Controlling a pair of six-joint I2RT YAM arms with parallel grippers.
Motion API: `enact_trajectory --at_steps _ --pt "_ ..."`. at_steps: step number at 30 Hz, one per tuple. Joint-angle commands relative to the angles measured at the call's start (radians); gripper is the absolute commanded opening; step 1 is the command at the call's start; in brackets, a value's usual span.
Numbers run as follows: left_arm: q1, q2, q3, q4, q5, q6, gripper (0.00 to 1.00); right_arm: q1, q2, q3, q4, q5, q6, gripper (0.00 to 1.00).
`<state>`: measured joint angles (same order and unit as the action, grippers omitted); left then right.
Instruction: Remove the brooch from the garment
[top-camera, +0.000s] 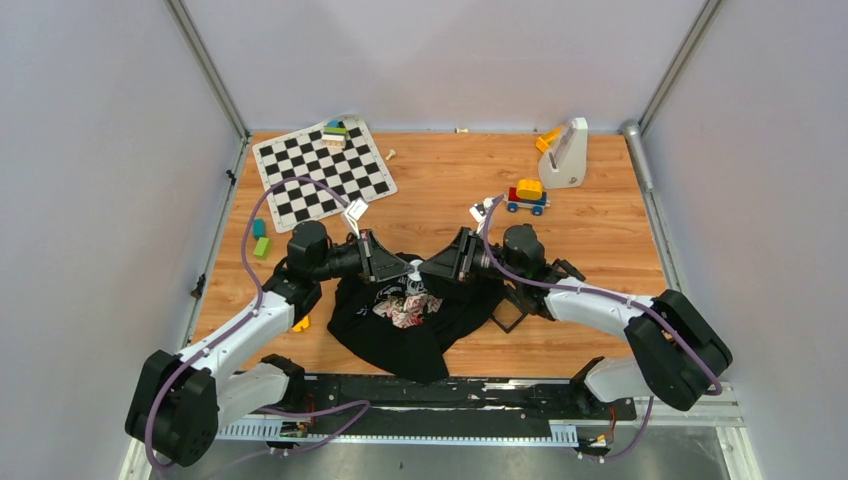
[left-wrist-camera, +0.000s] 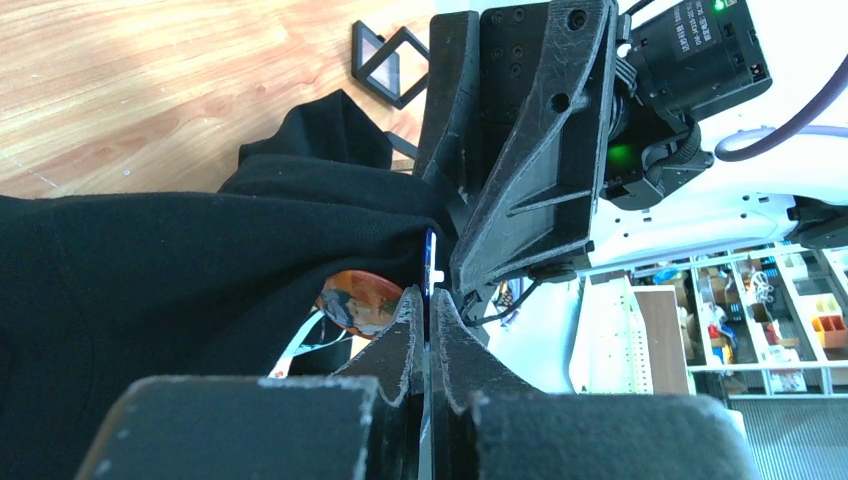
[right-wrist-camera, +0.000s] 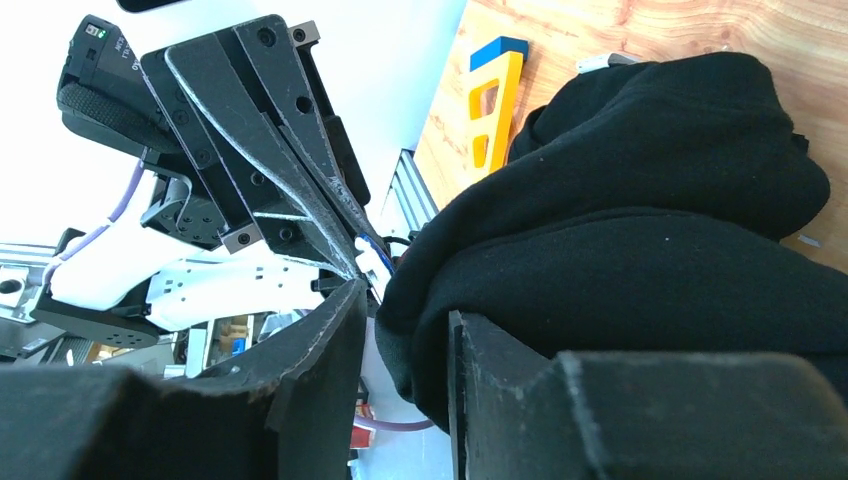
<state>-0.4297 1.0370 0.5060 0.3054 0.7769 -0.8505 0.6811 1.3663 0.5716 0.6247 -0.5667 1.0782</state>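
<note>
The black shirt (top-camera: 420, 325) lies bunched at the table's near middle, and both grippers meet above its upper edge. My left gripper (left-wrist-camera: 428, 295) is shut on the brooch (left-wrist-camera: 430, 255), seen edge-on as a thin blue sliver standing out from the fabric (left-wrist-camera: 150, 270). An orange patterned round patch (left-wrist-camera: 357, 300) shows just left of the fingertips. My right gripper (right-wrist-camera: 408, 300) faces it with a thick fold of the shirt (right-wrist-camera: 620, 230) between its fingers, part open. The brooch's blue edge (right-wrist-camera: 375, 250) also shows at the left gripper's tips in the right wrist view.
A checkered mat (top-camera: 323, 170) with blocks lies at the back left, a toy car (top-camera: 527, 195) and a white stand (top-camera: 565, 152) at the back right. Green blocks (top-camera: 260, 238) sit by the left arm. Black square frames (left-wrist-camera: 390, 62) lie beside the shirt, a yellow piece (right-wrist-camera: 492, 110) past it.
</note>
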Motion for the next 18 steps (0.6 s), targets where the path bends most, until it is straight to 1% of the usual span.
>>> enact_trajectory --at_steps 1,8,15,18 --pt "-0.001 0.011 0.033 0.066 0.007 -0.015 0.00 0.027 -0.002 0.052 0.025 -0.017 -0.025 0.35" --pt "-0.001 0.006 0.032 0.080 0.014 -0.023 0.00 0.029 -0.007 0.052 0.004 -0.002 -0.028 0.23" --pt "-0.001 0.005 0.035 0.092 0.023 -0.027 0.00 0.037 0.001 0.067 -0.016 -0.003 -0.058 0.21" --pt "-0.001 0.005 0.037 0.092 0.024 -0.028 0.00 0.046 0.015 0.101 -0.073 -0.005 -0.087 0.21"
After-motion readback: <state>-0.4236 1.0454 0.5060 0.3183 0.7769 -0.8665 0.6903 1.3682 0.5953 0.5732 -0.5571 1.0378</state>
